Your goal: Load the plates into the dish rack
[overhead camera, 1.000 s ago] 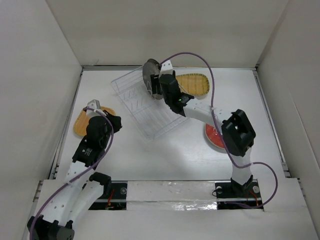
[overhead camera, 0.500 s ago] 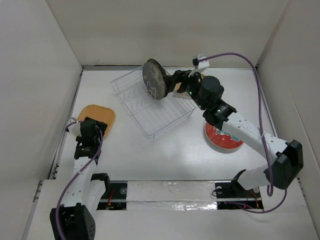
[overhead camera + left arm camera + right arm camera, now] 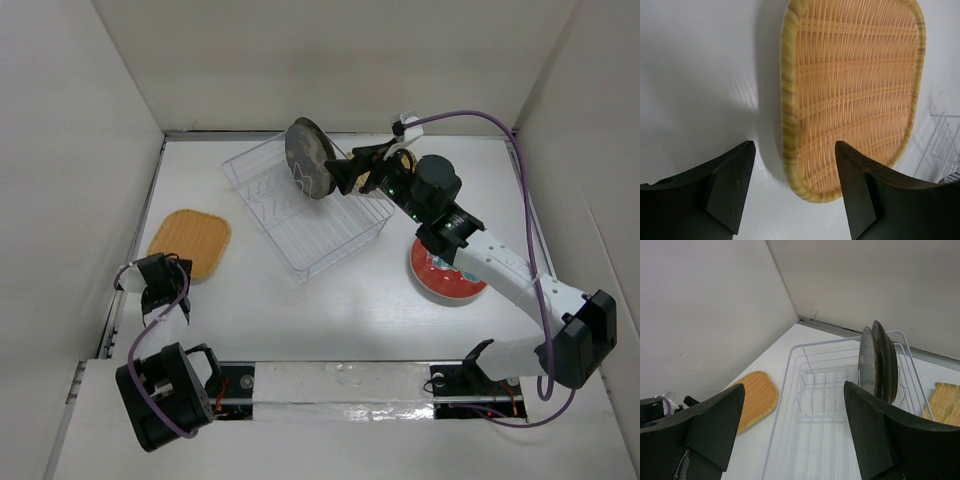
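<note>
With left gripper (image 3: 792,150) lowered and right gripper (image 3: 790,390) raised, jaws wide, we are judging the orange plate (image 3: 190,240) light, rigid: pinch its rim.

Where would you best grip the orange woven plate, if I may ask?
Probably its raised near rim, from the robot's side: the orange woven plate lies flat, so only that edge, facing the open left gripper, offers a pinch.

White wire rack (image 3: 322,236), dk grey plate (image 3: 308,158) w/ pale motif, orange woven plate (image 3: 190,243), red-rimmed teal plate (image 3: 442,281).
</note>
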Action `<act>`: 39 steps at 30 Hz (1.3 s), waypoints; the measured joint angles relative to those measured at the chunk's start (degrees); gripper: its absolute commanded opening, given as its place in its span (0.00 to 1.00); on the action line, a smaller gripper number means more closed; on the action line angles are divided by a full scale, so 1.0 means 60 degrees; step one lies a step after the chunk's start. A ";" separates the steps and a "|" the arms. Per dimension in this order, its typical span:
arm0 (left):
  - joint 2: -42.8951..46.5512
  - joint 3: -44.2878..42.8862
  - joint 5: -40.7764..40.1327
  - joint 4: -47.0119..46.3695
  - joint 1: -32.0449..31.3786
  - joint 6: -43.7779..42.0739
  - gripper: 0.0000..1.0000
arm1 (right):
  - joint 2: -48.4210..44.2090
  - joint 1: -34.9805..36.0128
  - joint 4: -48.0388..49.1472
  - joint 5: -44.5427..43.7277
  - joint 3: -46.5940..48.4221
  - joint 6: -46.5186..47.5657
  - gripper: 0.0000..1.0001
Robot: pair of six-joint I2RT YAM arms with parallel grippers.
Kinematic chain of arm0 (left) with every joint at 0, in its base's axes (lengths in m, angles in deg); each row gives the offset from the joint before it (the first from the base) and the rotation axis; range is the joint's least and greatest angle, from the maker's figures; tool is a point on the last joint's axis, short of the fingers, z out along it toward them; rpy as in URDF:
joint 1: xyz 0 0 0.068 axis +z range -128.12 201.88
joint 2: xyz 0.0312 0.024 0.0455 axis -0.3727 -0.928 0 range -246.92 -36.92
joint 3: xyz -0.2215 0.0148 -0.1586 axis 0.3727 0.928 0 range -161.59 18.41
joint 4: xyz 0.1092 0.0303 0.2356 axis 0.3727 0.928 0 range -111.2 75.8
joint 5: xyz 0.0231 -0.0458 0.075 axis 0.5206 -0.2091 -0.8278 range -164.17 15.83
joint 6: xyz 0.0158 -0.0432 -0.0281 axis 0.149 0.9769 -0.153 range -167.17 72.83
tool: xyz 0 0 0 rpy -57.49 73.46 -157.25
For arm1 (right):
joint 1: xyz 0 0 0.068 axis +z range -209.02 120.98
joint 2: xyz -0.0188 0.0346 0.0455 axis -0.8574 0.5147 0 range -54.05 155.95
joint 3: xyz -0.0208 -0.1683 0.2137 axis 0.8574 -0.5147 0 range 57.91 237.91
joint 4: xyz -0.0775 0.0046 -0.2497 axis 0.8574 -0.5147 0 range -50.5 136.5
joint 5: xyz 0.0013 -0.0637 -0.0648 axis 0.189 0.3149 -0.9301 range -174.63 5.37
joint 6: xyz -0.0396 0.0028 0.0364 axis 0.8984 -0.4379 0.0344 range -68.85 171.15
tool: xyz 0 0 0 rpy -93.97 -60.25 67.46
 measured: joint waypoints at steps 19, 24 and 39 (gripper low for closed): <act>-0.1770 0.0302 0.1359 -0.2601 0.0219 0.0565 0.09 | 0.0047 -0.0331 0.0153 0.0732 -0.0073 -0.0827 0.83; -0.1665 0.0397 0.1592 -0.3279 0.0219 0.0856 0.00 | -0.0095 -0.0506 0.0211 0.0820 -0.0240 -0.0954 0.82; 0.5009 0.1341 0.0339 -0.0543 0.0219 0.0382 0.00 | 0.0109 -0.0612 0.0510 0.2255 -0.0266 -0.1497 0.14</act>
